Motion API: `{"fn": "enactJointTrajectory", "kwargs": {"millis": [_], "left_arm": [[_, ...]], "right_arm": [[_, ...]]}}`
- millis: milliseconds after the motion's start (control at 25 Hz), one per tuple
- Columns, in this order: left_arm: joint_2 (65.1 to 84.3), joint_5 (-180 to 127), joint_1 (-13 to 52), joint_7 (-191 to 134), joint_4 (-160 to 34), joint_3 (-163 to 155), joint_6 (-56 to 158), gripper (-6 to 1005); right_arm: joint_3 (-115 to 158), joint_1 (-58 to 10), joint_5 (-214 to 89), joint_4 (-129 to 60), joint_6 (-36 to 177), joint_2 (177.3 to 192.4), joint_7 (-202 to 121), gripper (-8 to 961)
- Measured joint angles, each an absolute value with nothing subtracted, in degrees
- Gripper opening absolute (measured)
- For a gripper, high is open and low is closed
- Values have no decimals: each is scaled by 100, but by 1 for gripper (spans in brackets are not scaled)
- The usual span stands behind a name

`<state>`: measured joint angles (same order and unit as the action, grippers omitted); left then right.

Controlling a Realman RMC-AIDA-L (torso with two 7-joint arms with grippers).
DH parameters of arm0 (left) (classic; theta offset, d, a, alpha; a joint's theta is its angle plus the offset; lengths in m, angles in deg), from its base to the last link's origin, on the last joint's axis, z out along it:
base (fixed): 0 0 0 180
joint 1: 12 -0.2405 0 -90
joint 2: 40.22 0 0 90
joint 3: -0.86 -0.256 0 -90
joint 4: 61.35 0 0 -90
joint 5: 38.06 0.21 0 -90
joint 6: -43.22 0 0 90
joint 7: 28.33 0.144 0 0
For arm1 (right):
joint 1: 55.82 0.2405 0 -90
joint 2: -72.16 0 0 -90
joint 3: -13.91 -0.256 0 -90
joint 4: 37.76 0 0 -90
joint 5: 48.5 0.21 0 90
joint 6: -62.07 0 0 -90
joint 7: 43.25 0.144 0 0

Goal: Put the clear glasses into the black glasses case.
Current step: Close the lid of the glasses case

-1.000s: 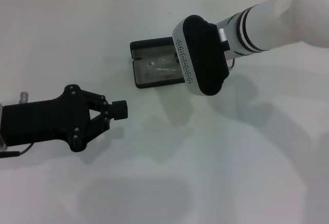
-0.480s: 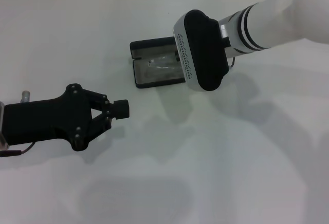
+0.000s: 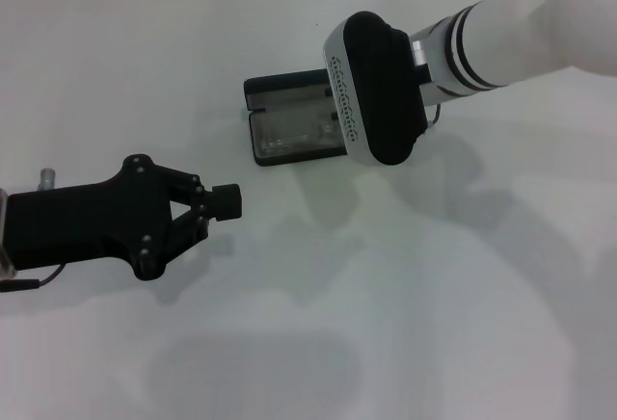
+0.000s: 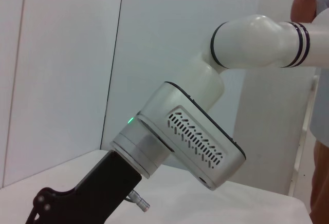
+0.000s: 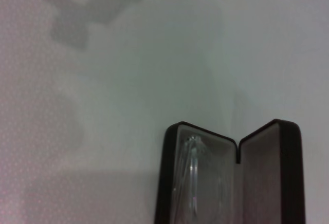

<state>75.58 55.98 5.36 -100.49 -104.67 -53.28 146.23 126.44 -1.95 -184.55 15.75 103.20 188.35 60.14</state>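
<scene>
The black glasses case point(image 3: 280, 86) lies open on the white table at centre back, its lid standing up behind the base. The clear glasses point(image 3: 297, 132) lie inside the base on the grey lining. In the right wrist view the case point(image 5: 264, 183) is also open, with the glasses point(image 5: 194, 180) in its left half. My right gripper hangs over the case's right end, hidden under its grey and black wrist housing point(image 3: 376, 88). My left gripper point(image 3: 228, 203) is shut and empty, low at the left, well in front of the case.
The white table point(image 3: 434, 295) stretches around the case, with a wall seam along the back. A person stands at the far right edge of the left wrist view point(image 4: 313, 54), behind the right arm point(image 4: 257, 41).
My right arm has barely moved; only its gripper has opened slightly. The left arm has barely moved.
</scene>
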Motion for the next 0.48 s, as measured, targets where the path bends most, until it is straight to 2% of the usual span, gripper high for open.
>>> {"fn": "enactJointTrajectory", "kwargs": {"millis": [280, 400, 480], "left_arm": [[7531, 5553, 542, -10039, -10467, -5249, 14622, 39], [7587, 5550, 540, -10009, -10468, -4747, 14636, 39], [7616, 5547, 540, -10007, -10467, -4500, 14658, 39]], "right_arm": [[12603, -262, -18427, 1687, 10320, 18835, 6039, 218], [12566, -330, -18389, 1759, 10420, 18835, 6071, 226], [12483, -711, -18204, 2026, 10570, 18835, 6075, 226]]}}
